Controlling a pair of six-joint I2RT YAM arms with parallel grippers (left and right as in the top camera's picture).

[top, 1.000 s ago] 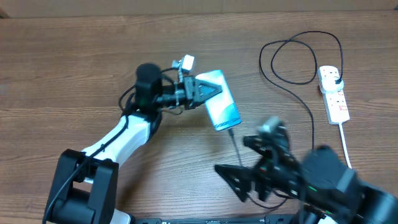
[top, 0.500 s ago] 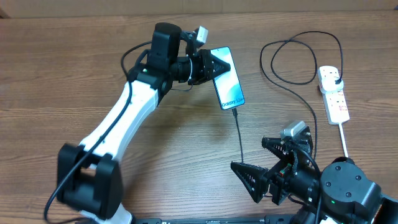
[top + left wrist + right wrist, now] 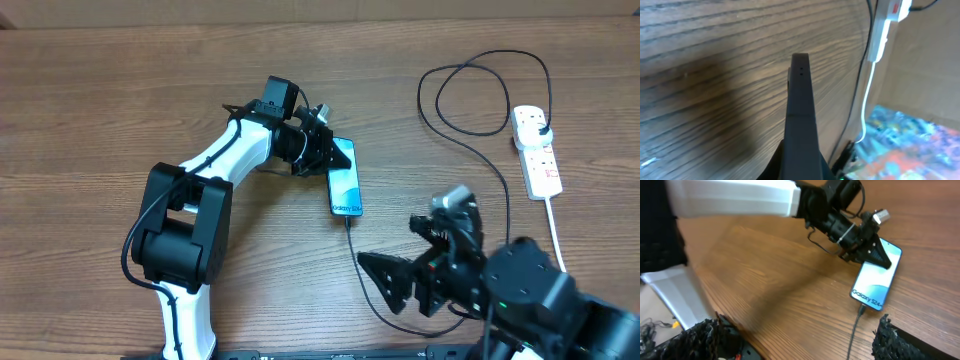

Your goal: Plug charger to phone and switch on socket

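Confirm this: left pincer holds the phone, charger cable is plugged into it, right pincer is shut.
Wrong on one point: the right pincer is open, jaws spread wide in the overhead view. The left pincer does hold the phone, with the charger cable plugged in.

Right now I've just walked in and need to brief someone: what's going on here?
The left gripper is shut on the top end of the phone, whose lit screen faces up. The charger is plugged into the phone's bottom end, and its other end sits in the socket far to the right. The right gripper hangs open, holding nothing. Whether the socket's switch is on is too small to tell.
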